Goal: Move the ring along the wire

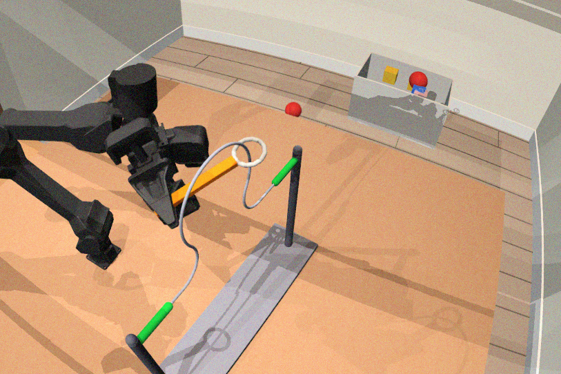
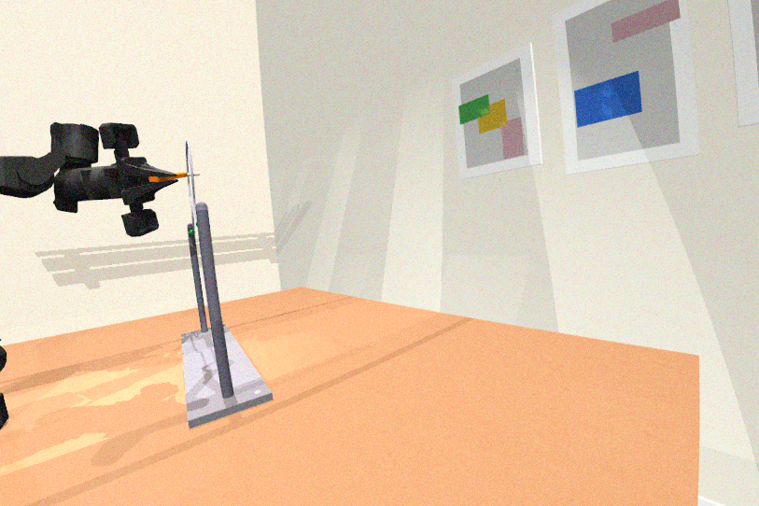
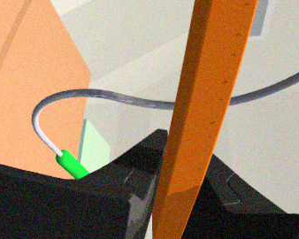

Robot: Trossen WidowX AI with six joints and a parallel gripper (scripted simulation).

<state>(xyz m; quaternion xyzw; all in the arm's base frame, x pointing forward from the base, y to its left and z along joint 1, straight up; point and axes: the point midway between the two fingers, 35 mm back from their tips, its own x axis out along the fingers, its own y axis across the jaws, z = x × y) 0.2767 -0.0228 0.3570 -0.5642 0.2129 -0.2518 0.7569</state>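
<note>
Ring Encircles the Wire Beyond Its High Bend

The white ring (image 1: 249, 152) is around the grey wire (image 1: 181, 220) (image 3: 83, 93), on the stretch descending from the high bend toward the far post (image 1: 292, 198) (image 2: 197, 280) in the top view. It is away from both green parts. Whether the ring's inner edge touches the wire cannot be told.

From the ring's edge the orange handle (image 1: 210, 177) (image 2: 167, 177) (image 3: 207, 106) runs back to the gripper (image 1: 171, 207) (image 2: 174, 178) (image 3: 171, 141), which grasps it by its other end. In the top view the wire's tall side crosses in front of the handle and passes close by the fingertips; the gap there cannot be judged.

Beyond the ring, the wire dips low, then rises to the far green part (image 1: 285, 171). Open air lies between the ring and the far post. The near green part (image 1: 155, 321) adjoins the near post (image 1: 144, 352) (image 2: 213, 298). Both posts rise from a grey base plate (image 1: 245, 299) (image 2: 231, 363) on the table (image 1: 399, 229) (image 2: 451, 417) (image 3: 30, 88), well inside the table's far edge.
</note>
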